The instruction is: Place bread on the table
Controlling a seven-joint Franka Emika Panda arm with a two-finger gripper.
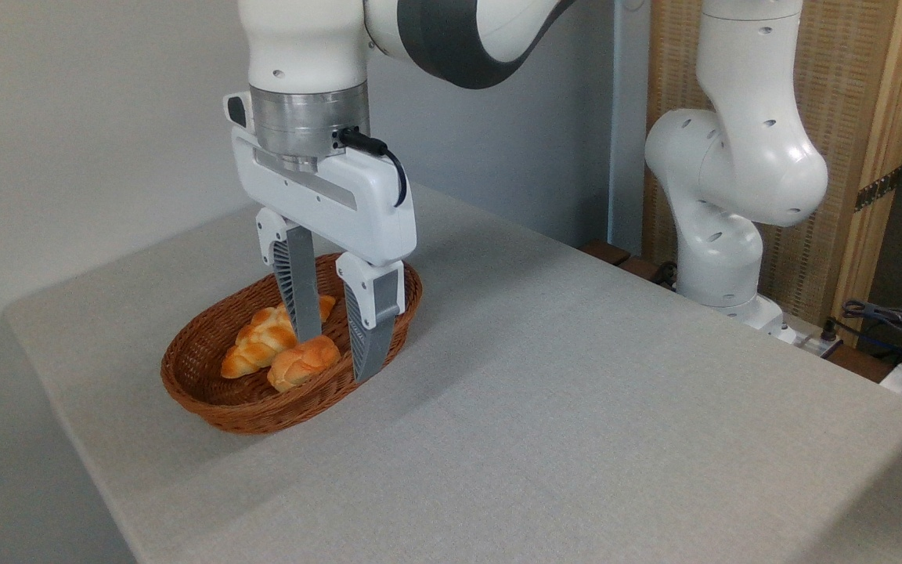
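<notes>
gripper point(337, 354) spread open over wicker basket point(208, 392), bread point(263, 340) and roll point(302, 363) inside, on grey table point(576, 407)

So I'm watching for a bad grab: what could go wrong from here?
1. The open claw is nearer the short roll than the long loaf, so it may grab the wrong one.
2. Its right finger sits near the basket rim and could catch or drag it.

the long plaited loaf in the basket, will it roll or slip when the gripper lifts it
The loaf probably won't roll far: it is long, with tapered ends. Its glossy, rounded crust may slip between the narrow fingers. Lying against the roll, it may nudge that on lifting.
</notes>
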